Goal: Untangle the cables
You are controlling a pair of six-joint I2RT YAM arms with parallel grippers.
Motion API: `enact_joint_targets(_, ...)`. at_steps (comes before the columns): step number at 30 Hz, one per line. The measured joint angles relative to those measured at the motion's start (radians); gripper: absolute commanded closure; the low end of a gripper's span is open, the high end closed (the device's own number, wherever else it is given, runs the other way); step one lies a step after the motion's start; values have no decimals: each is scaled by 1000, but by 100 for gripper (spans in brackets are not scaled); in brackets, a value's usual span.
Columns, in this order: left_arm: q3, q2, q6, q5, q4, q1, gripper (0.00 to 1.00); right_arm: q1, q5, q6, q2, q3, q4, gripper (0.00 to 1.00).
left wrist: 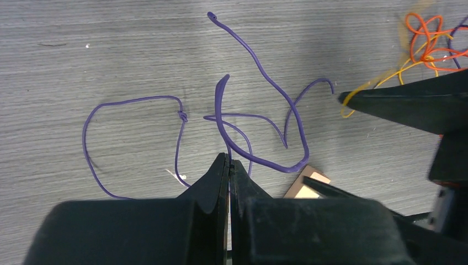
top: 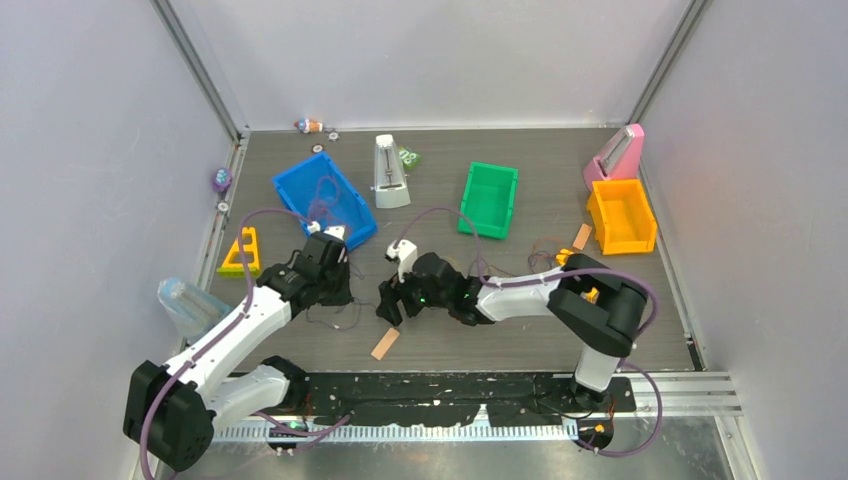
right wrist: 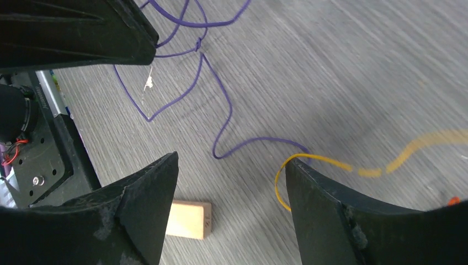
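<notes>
Sprawling in loops on the grey table [left wrist: 83, 44], the purple cable [left wrist: 132, 100] lies right at the tips of the left gripper [left wrist: 228, 165], which is clenched tight; whether it pinches a strand cannot be told. The right gripper [right wrist: 232, 160] is spread wide, with the yellow cable [right wrist: 317, 159] curling against one finger and a purple strand just ahead.

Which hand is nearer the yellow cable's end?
Right. The right hand stands open with the yellow cable ending beside one finger; the left hand pinches the purple cable, farther off.
</notes>
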Motion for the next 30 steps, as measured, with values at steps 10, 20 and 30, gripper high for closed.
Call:
enact_joint_targets(10, -9, -10, 0, 15, 0, 0, 100, 55, 45, 16, 148, 109, -2, 32)
enact_joint_targets(20, -9, -15, 5, 14, 0, 0, 100, 27, 285, 16, -19, 26, -163, 50)
enact_joint_targets(30, -9, -31, 5, 14, 0, 0, 100, -129, 464, 88, -183, -106, -369, 83)
